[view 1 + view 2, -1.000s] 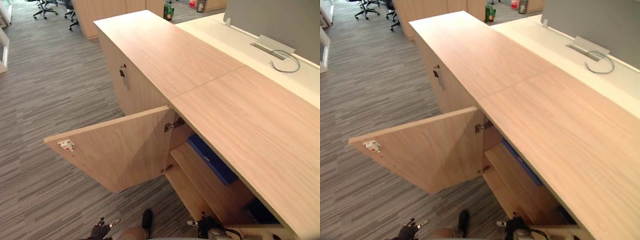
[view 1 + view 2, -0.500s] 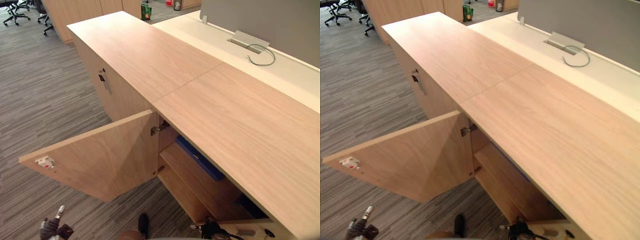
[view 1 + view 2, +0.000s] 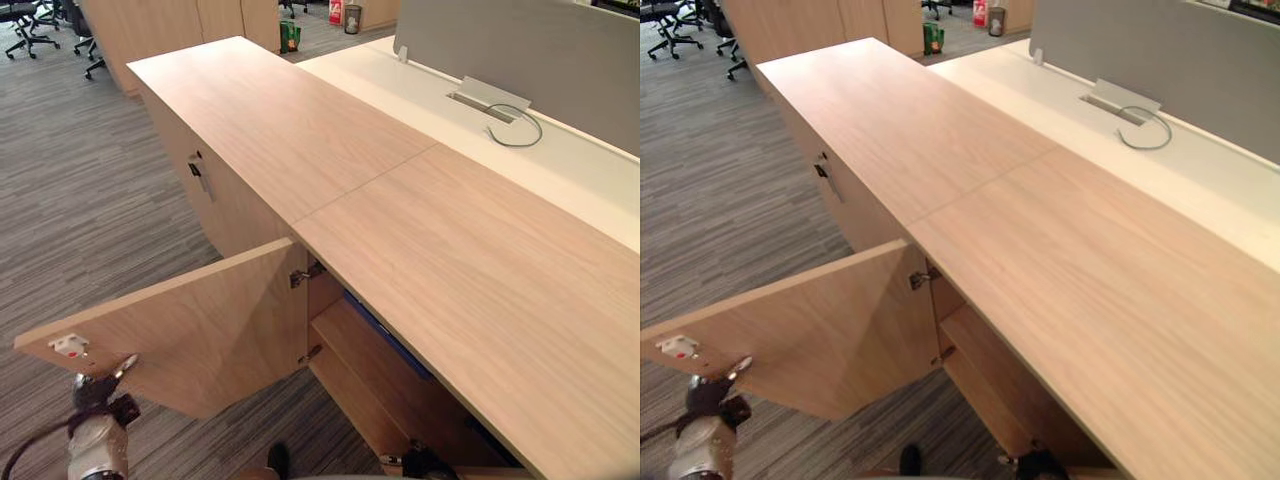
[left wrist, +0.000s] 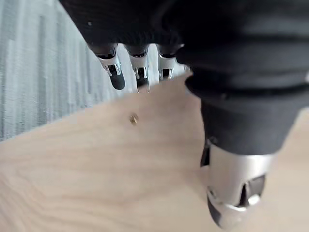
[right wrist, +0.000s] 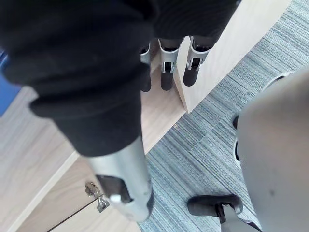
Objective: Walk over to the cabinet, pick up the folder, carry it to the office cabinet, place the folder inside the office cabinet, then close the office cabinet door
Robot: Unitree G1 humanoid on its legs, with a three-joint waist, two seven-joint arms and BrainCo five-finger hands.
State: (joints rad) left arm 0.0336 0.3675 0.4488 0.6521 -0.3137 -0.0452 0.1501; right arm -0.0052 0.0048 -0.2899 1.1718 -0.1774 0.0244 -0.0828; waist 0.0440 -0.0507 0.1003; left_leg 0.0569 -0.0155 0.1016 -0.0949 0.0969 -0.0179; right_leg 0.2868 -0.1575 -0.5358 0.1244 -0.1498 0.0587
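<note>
Relaxed, near-straight fingers [image 4: 114, 73] of the left hand [image 3: 97, 393] hang empty at the free edge of the open door [image 3: 210, 325]; contact cannot be told. The right hand [image 5: 125, 43], fingers loosely extended and holding nothing, is low at the front of the office cabinet [image 3: 450, 270]. Inside, the blue folder [image 3: 383, 336] lies on a shelf [image 3: 365, 372].

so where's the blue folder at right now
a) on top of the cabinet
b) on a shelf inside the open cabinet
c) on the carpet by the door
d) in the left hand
b: the blue folder lies on the shelf inside the office cabinet, under its top, and the door stands open.
</note>
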